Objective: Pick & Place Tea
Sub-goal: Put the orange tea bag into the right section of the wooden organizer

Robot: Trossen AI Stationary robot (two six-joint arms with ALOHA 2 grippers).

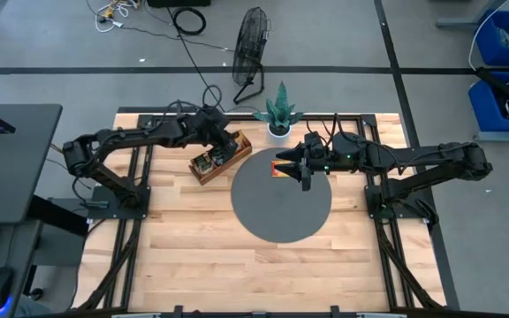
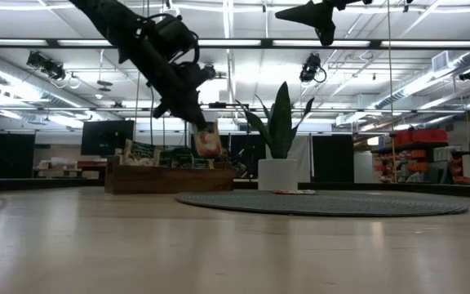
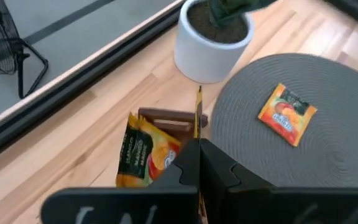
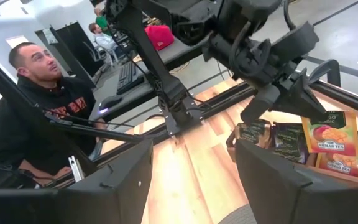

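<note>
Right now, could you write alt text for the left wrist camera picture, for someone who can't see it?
The left gripper, shut on an orange tea sachet seen edge-on, hangs above a wooden tray holding more sachets. Beyond it, another orange sachet lies flat on a round grey mat, beside a white plant pot.

We are seeing glossy printed paper on the tea sachet (image 3: pixel 286 114), a coarse woven grey mat (image 3: pixel 328 155), pale smooth wooden table (image 1: pixel 193 265), and a matt white pot (image 3: pixel 210 46).
</note>
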